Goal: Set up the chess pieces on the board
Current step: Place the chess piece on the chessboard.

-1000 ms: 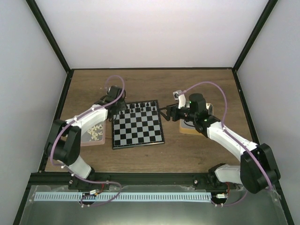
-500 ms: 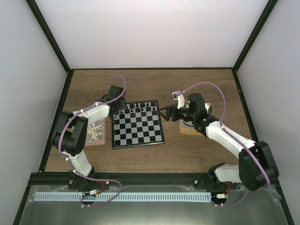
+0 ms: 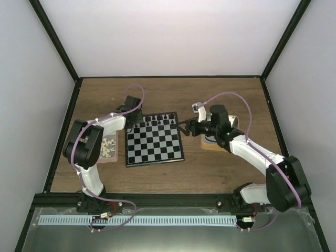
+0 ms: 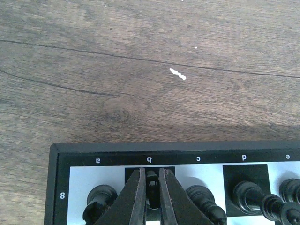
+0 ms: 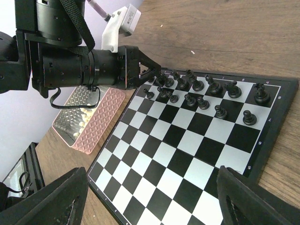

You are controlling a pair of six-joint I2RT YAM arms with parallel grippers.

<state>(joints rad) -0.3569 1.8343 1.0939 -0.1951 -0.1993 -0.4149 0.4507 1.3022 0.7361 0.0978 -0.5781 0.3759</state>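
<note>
The board point(image 3: 155, 149) lies in the middle of the table, with black chess pieces point(image 3: 157, 120) along its two far rows. My left gripper point(image 3: 135, 124) is at the board's far left corner. In the left wrist view my left gripper point(image 4: 151, 197) is shut on one black chess piece point(image 4: 151, 180) at the black square under the letter b. Other pieces point(image 4: 100, 199) point(image 4: 201, 199) stand on either side of it. My right gripper point(image 5: 154, 206) hangs open above the board's point(image 5: 187, 140) right side, holding nothing. My left gripper point(image 5: 157, 73) shows there among the pieces point(image 5: 206, 86).
A pink tray point(image 3: 107, 147) point(image 5: 89, 124) of pale pieces sits left of the board. A tan box point(image 3: 211, 143) lies right of the board, partly under my right arm. Dark frame rails edge the table; bare wood point(image 4: 140, 70) lies beyond the board.
My left arm has swung in and brought its gripper down to the board's far left corner, still shut on the piece. My right gripper has crept slightly left.
</note>
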